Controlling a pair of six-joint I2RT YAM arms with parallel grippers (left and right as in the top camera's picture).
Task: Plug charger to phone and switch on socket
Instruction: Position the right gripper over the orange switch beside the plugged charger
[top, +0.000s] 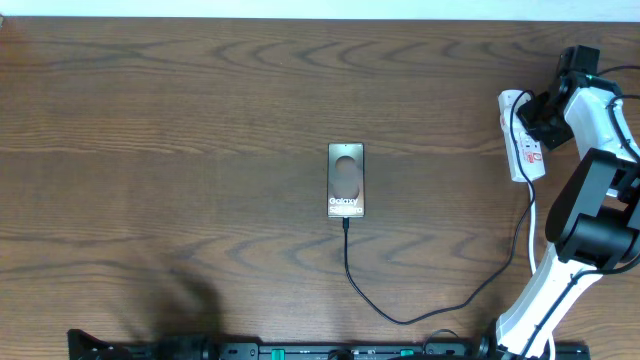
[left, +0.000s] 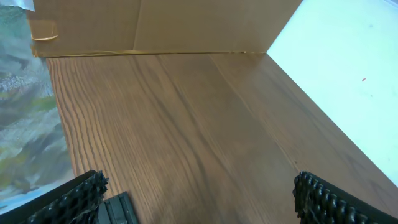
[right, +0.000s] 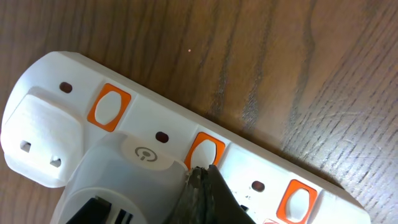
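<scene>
Pressed together, the right end effector (right: 201, 178) touches an orange switch (right: 208, 148) on the power strip (right: 149, 112) near the right edge of the tabletop (top: 200, 120), well apart from the phone (top: 346, 180), while the left end effector (left: 202, 196) stands spread.

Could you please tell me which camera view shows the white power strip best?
The right wrist view: the narrow white plastic power strip fills the frame, its orange switches clear, the shut right gripper at one. Overhead shows it small, partly hidden by the right arm. The left wrist view shows none of it.
</scene>
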